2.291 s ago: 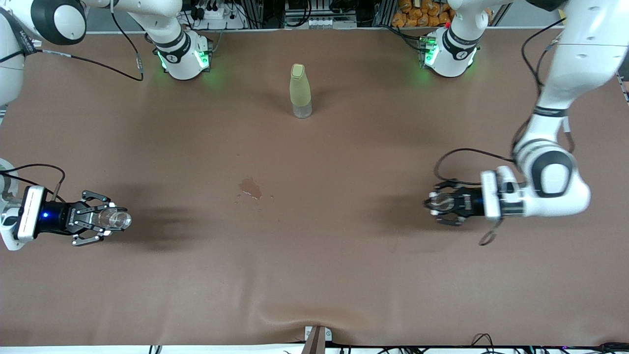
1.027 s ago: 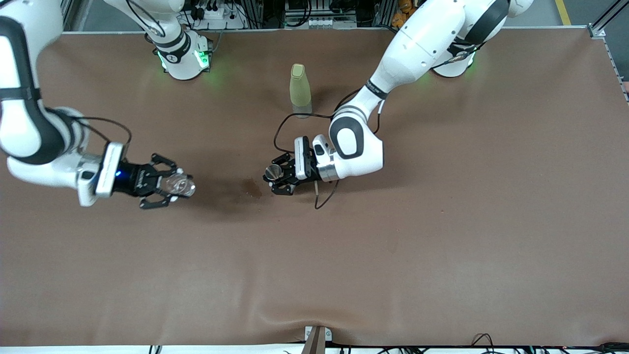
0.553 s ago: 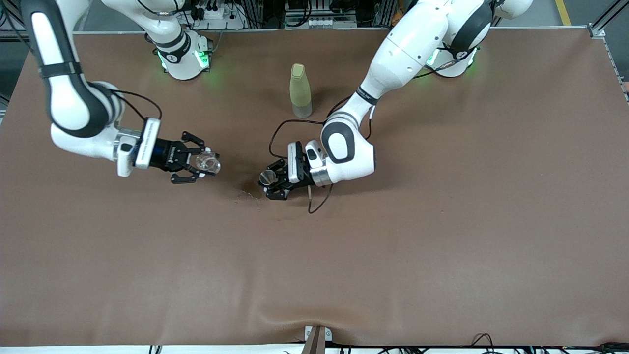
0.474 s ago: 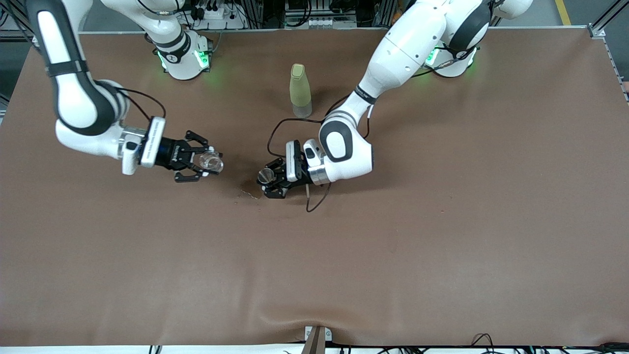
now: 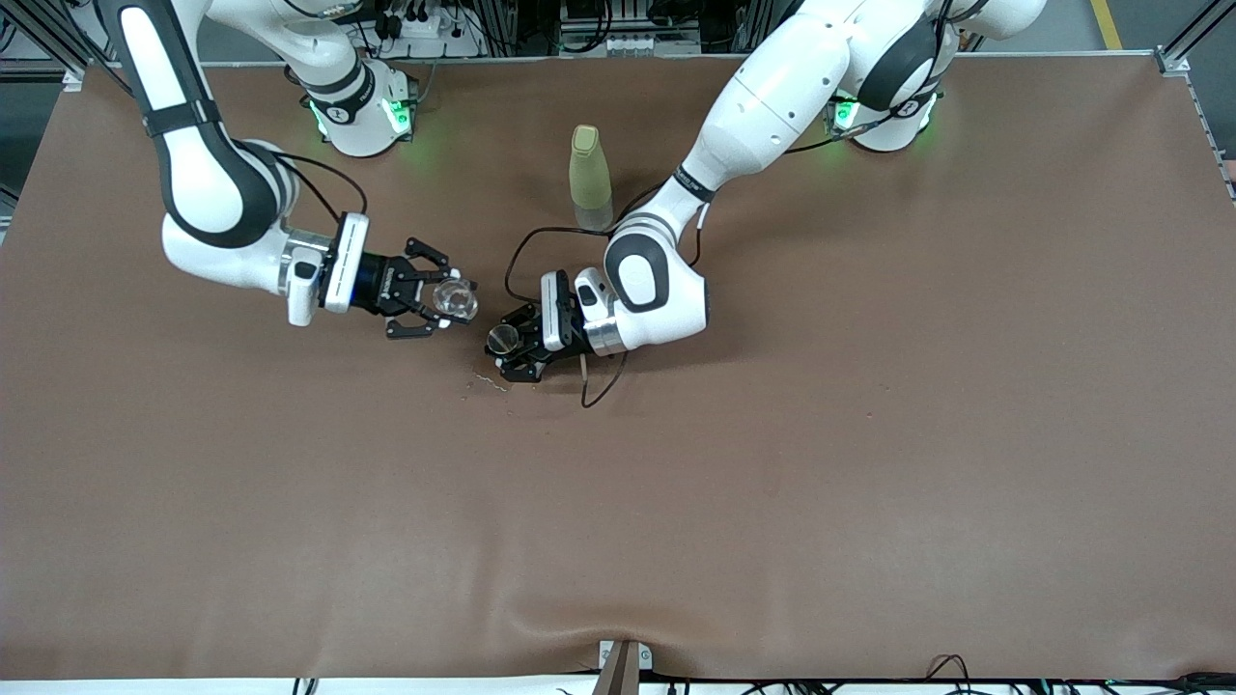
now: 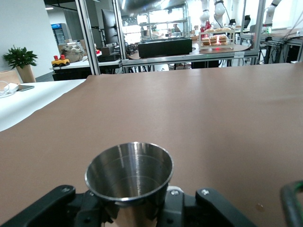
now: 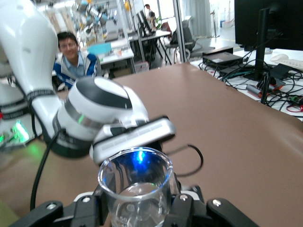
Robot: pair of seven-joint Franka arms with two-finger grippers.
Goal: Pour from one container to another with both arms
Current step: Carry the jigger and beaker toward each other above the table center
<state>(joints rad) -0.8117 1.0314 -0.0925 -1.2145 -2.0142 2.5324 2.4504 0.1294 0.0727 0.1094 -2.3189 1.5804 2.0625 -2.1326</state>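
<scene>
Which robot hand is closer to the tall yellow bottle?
Left. The left gripper holds the metal jigger just in front of the bottle; the right gripper, holding the glass cup, is farther off.

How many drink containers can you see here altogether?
3: a clear glass cup in the right gripper, a metal jigger in the left gripper, and a yellow-green bottle standing on the table between the arms' bases.

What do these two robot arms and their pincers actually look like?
Both arms are glossy white with rounded joints and dark bands. Each ends in a white wrist block and a black pincer: the left pincer and the right pincer. Black cables loop beside the wrists. Green lights glow at the bases, and a blue light shines on the right wrist.
</scene>
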